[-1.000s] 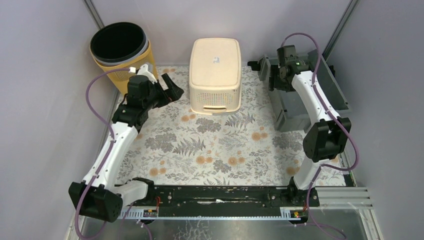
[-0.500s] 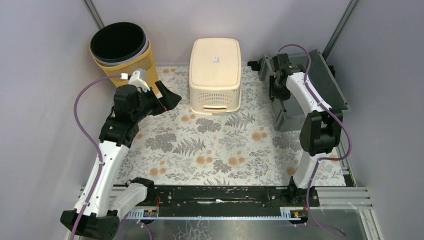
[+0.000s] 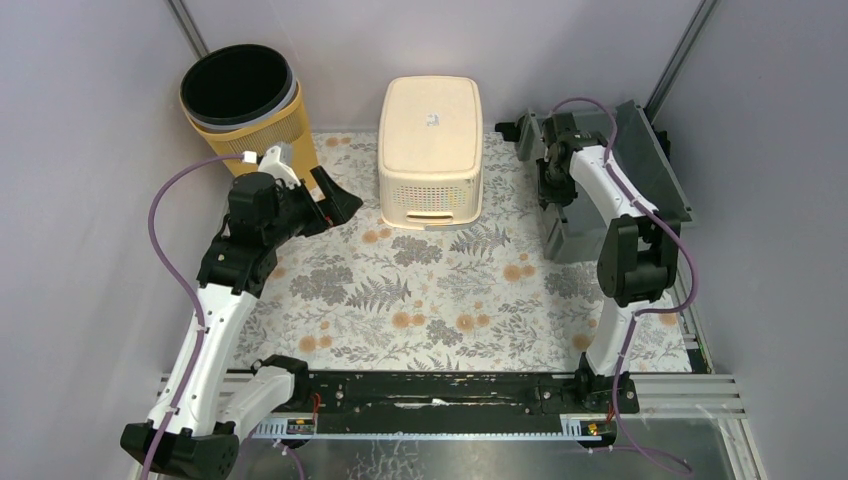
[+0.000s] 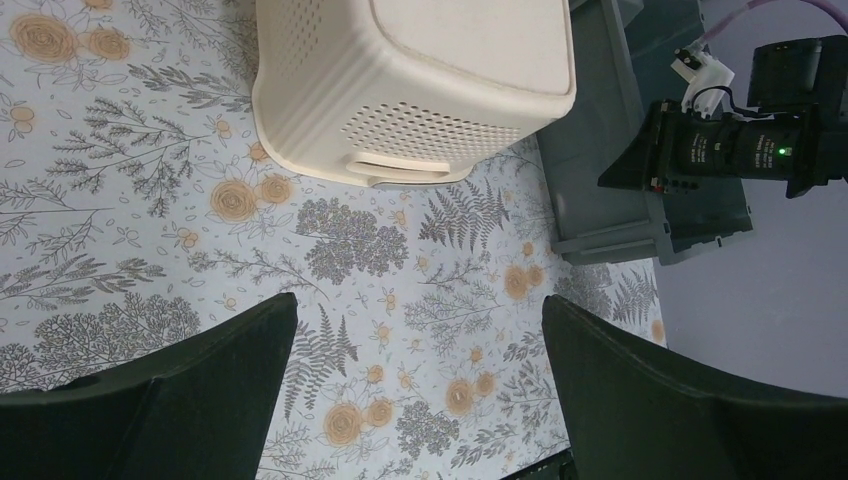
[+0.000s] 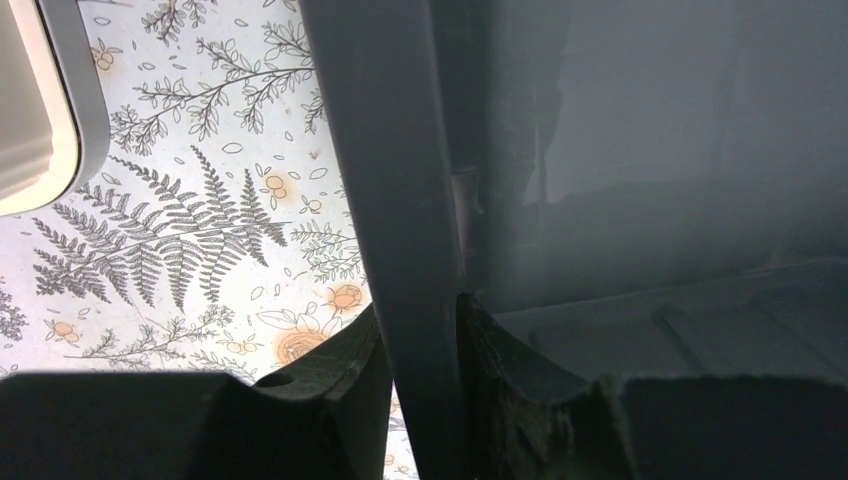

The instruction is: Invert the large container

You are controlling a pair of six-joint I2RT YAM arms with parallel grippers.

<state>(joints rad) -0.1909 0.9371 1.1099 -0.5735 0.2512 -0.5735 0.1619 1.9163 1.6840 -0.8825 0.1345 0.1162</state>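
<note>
**Item 1, large grey container** (image 3: 578, 238). I find it on the right side of the floral mat (image 3: 420, 300), close against the right-hand wall and well apart from the left arm. Its opening faces upward; through the right wrist camera I look down along one wall into the shadowed inside. From the left wrist camera it shows as a grey box just beside the cream basket.

**Item 2, right gripper** (image 3: 553, 185). It reaches down over the container's left wall. In the wrist view the two dark fingers (image 5: 340, 375) sit one on each side of that wall, drawn in against it: the claw is pinching the grey wall, one finger outside over the mat, one inside the box.

**Item 3, left gripper** (image 3: 335, 200). I see it hanging above the left part of the mat, near the yellow basket, pointed toward the middle. The claw is spread to its full width, with only patterned mat showing between the fingers (image 4: 200, 390). It touches nothing.

**Item 4, cream basket** (image 3: 430, 140). Perforated sides, base upward, at the far middle of the mat, between the yellow basket and the grey container.

**Item 5, yellow basket** (image 3: 240, 95). Upright in the far left corner, with a black inner liner and an open mouth.
</note>
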